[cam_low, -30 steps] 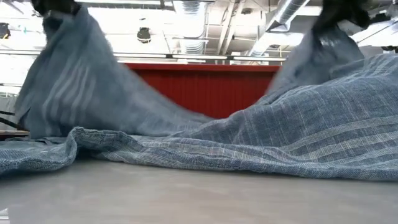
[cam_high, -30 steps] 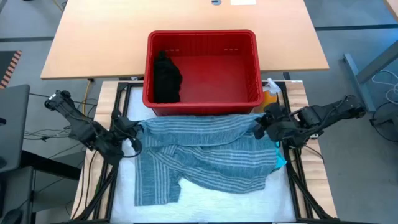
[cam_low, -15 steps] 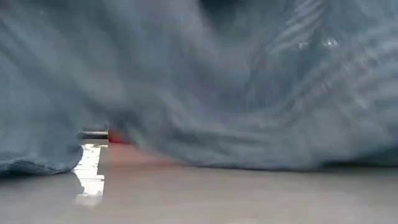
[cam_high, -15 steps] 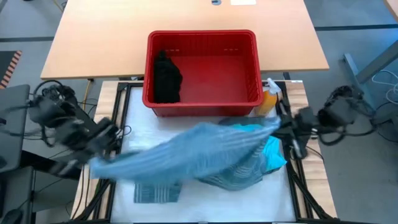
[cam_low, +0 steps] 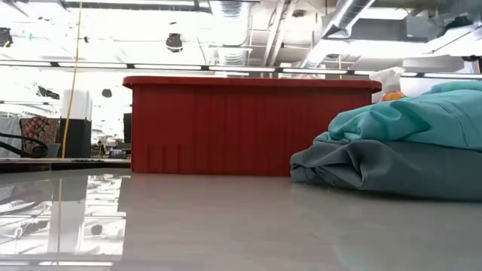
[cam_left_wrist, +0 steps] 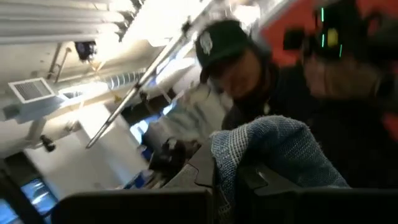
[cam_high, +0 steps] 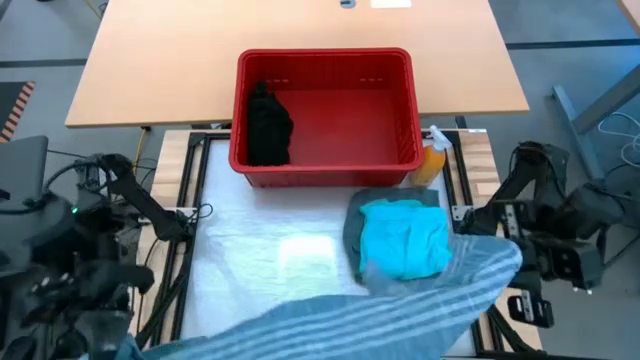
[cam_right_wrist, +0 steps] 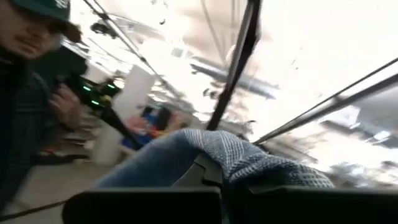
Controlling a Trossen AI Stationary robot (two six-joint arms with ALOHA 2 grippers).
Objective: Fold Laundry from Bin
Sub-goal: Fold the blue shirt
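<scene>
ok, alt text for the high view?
A blue-grey striped cloth hangs stretched across the table's near edge. Behind it a teal garment lies on a grey-green one, and the red bin holds a black garment.

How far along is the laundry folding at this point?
Looks done: a teal garment stacked on a grey-green one. In hand: both grippers, left and right, grip the striped cloth stretched between them. Left: folding it, plus the black garment in the bin.
</scene>
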